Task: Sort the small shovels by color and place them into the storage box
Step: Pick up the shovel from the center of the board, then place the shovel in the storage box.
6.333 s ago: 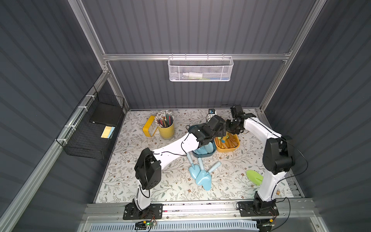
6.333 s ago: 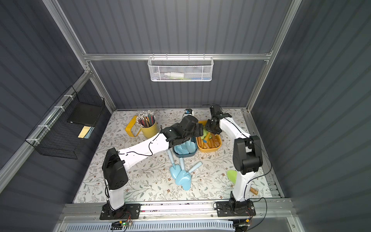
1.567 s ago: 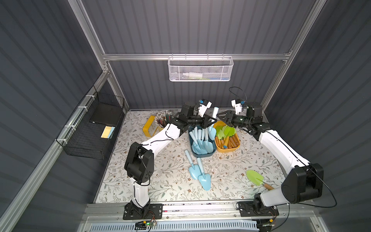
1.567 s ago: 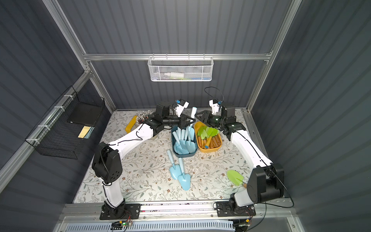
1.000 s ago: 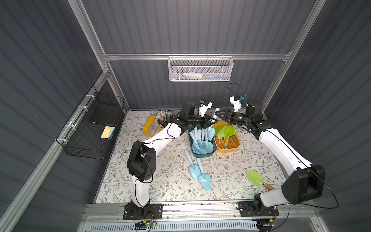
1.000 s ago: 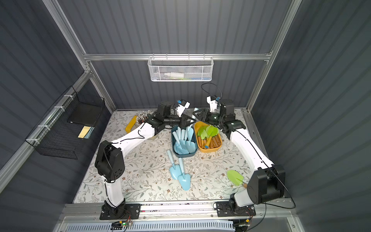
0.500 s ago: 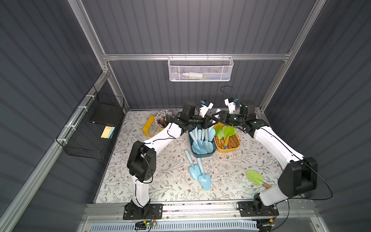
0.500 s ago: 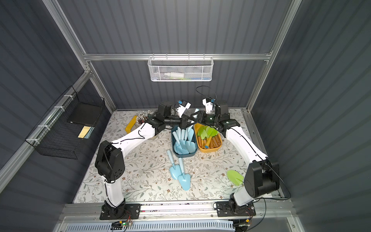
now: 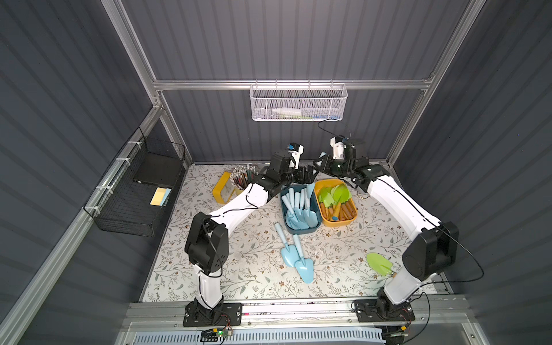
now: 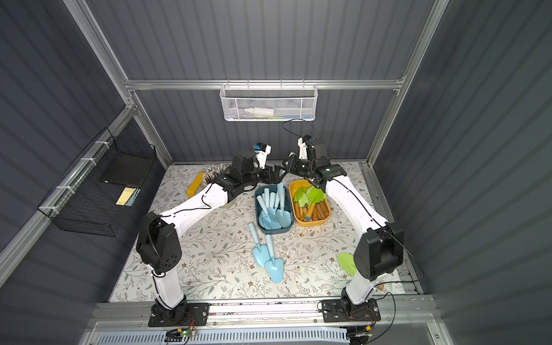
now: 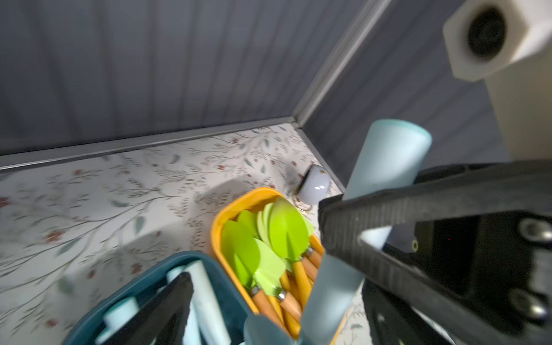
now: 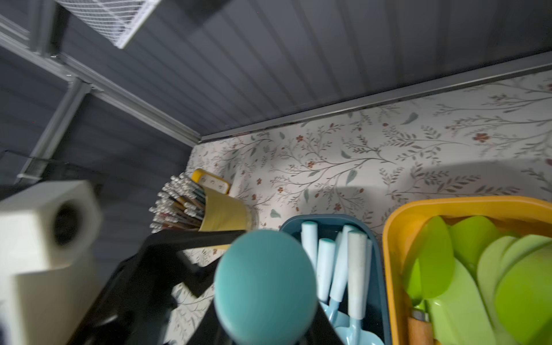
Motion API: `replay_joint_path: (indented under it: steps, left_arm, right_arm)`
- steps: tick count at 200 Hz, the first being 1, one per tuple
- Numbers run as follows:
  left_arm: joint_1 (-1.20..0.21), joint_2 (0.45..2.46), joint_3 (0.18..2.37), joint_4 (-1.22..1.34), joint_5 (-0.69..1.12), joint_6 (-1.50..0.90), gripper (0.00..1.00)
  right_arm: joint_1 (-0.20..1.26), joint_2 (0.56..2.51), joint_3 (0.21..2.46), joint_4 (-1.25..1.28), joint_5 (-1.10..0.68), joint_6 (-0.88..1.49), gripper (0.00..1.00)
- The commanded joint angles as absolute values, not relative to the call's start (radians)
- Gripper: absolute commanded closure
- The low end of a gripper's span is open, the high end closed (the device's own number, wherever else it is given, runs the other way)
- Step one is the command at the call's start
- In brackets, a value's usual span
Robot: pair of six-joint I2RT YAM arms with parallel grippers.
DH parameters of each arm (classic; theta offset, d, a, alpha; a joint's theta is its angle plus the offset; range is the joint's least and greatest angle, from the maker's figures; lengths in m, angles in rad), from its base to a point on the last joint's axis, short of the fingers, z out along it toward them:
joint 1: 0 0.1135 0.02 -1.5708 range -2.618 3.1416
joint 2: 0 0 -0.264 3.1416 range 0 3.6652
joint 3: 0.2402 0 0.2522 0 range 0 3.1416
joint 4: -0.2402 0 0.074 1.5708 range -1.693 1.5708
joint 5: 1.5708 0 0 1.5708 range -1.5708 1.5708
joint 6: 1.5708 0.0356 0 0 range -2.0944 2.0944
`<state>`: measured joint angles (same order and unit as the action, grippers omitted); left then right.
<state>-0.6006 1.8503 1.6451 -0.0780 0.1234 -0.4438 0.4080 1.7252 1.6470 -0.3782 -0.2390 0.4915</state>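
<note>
**Blue shovel gripped in the right claw above the blue box**

The held shovel (image 11: 385,161) is pale blue and stands nearly upright, handle up and blade down. The right claw (image 9: 319,166) is clenched on its handle. In the left wrist view a black finger crosses the shaft, and the rounded handle end sticks out above it. The blade hangs below the claw, over the far end of the blue box (image 9: 300,231). Whether it touches anything inside, I cannot tell.

The left claw (image 9: 309,176) faces the right claw, just beside it and slightly lower. It is released: the one of its fingers (image 11: 176,301) that shows in its wrist view is clear of the shaft.

Below both claws the blue shovels (image 9: 298,209) lie in the blue box, handles toward the back wall. Under the right claw's wrist, the yellow box (image 9: 343,222) sits just beside the blue box. It holds the green shovels (image 9: 334,194), their brown handles pointing toward the arm bases.

Farther from the claws, toward the arm bases, two loose blue shovels (image 9: 289,257) lie side by side on the counter (image 9: 239,263). A loose green shovel (image 9: 378,264) lies well apart from them, by the right arm's base. Behind the left claw, beside its arm, a yellow mug (image 12: 222,210) stands full of pencils (image 12: 179,203).
</note>
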Motion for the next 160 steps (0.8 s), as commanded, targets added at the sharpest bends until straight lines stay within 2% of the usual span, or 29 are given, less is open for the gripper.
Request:
replay_joint_path:
  steps: [1, 35, 70, 118, 133, 160]
  left_arm:
    - [-0.583, 1.752, 1.656, -0.117, -0.304, -0.546, 0.09]
    - [-0.581, 1.745, 1.667, -0.192, -0.451, -0.597, 0.09]
    - [-0.581, 1.752, 1.661, -0.214, -0.452, -0.596, 0.09]
    - [-0.580, 1.767, 1.662, -0.232, -0.432, -0.580, 0.09]
    - [-0.580, 1.771, 1.664, -0.231, -0.425, -0.572, 0.09]
    - [-0.580, 1.779, 1.664, -0.233, -0.416, -0.568, 0.07]
  right_arm:
    - [0.436, 1.809, 1.705, -0.605, -0.081, 0.478, 1.00]
    - [0.471, 1.944, 1.822, -0.749, -0.028, 0.483, 1.00]
    - [0.516, 2.037, 1.884, -0.828, 0.035, 0.475, 1.00]
    - [0.575, 2.123, 1.947, -0.889, 0.161, 0.449, 0.95]
    - [0.588, 2.147, 1.969, -0.908, 0.167, 0.440, 0.90]
    - [0.601, 2.172, 2.000, -0.959, 0.172, 0.446, 0.64]
